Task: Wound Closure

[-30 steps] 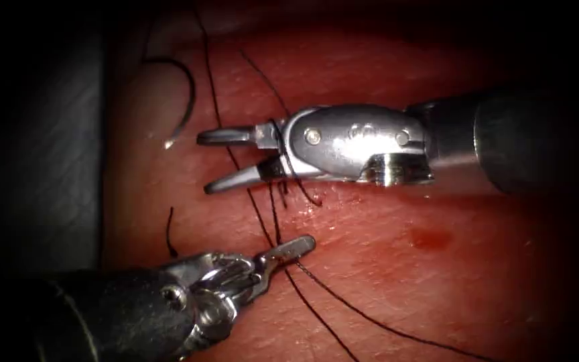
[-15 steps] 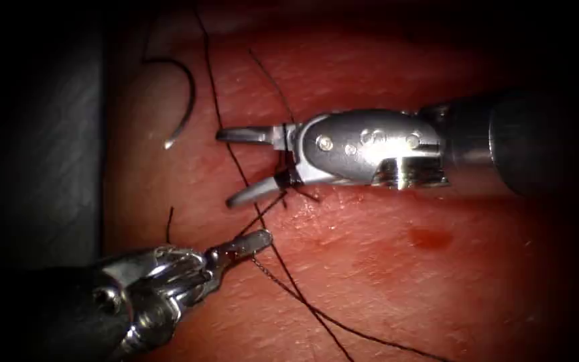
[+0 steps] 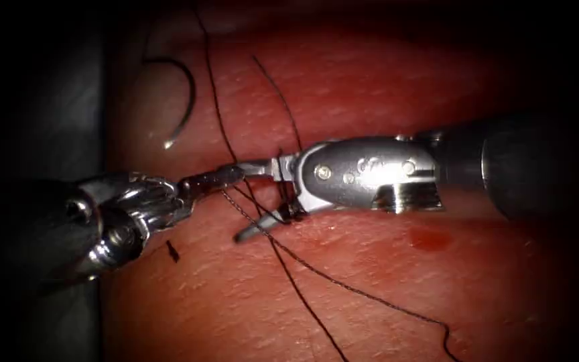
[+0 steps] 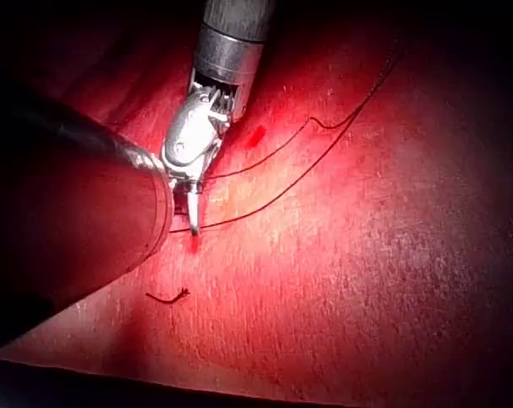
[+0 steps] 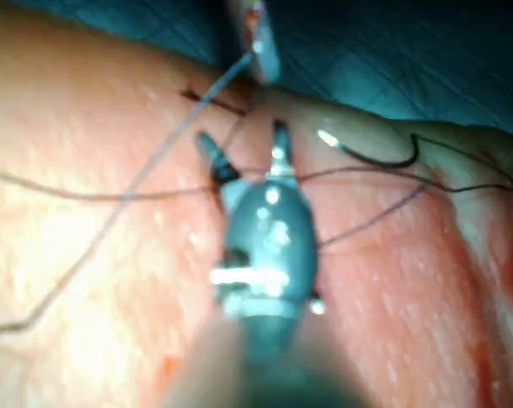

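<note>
Left pincer (image 3: 226, 177): closed narrow on the thread (image 3: 316, 273), its tip nearly meeting the upper jaw of the other tool; it comes in from the tissue's left edge.
Right pincer (image 3: 246, 201): standing wide, jaws spread apart, with thread wound around the neck just behind the jaws; nothing is gripped between them. In the right wrist view the right pincer (image 5: 244, 144) shows the same spread.
Needle (image 3: 181, 100): lies free on the tissue (image 3: 383, 295), well apart from both tools, on the left, point downward; it does not look pushed into the tissue. In the right wrist view the needle (image 5: 371, 153) lies beside the jaws, near the tissue's border.
Thread ends: a short cut piece (image 3: 172, 251) lies loose just below the left tool.
Red fluid (image 3: 430, 238): a small spot under the right tool's body.
Risk, in my judgement: the two tips are very close, so they may knock together; the windings on the right tool may slide off or tangle with the loose strands that cross there; a hard pull could break the thread or drag the free needle.
Edges and room: the tissue's left edge and the dark cloth (image 3: 48, 100) are close behind the left tool, so little room there; the lower right of the tissue is open, with only one long strand across it.
</note>
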Motion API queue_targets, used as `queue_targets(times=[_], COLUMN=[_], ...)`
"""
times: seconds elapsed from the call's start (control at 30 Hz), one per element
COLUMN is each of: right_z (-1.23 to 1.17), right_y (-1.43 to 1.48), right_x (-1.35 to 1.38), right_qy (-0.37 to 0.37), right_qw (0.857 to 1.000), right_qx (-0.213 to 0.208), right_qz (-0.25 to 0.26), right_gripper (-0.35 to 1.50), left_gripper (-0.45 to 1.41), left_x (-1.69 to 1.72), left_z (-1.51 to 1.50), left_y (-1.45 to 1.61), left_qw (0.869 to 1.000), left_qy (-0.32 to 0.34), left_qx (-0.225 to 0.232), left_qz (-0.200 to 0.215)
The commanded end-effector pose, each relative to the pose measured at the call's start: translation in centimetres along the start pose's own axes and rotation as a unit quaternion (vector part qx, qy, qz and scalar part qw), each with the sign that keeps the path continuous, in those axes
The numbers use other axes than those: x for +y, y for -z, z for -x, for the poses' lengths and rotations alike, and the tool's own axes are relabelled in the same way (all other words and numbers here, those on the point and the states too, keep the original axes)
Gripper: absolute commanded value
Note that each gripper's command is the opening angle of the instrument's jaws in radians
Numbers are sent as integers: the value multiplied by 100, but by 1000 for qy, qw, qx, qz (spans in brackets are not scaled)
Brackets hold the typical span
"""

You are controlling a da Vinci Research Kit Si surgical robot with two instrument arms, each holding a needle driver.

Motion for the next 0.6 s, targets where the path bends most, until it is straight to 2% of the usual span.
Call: queue_targets(times=[0.03,0.23,0.4,0.47,0.6], right_z=[5,3,3,3,2], right_y=[-8,-5,-5,-4,-2], right_x=[-5,-2,-1,2,7], right_qy=[1,0,-3,-5,-11], right_qw=[1000,999,997,995,991], right_qx=[7,23,42,50,72], right_qz=[-10,-35,-72,-90,-110], right_gripper=[63,44,10,-15,-15], left_gripper=[-45,-45,-45,-45,-45], left_x=[2,4,6,7,8], left_z=[-1,5,8,8,7], left_y=[-8,-12,-14,-15,-16], left_qw=[1000,1000,1000,1000,999], left_qy=[-1,-8,-9,-10,-11], left_qx=[3,13,19,25,31], left_qz=[-1,1,2,1,-1])
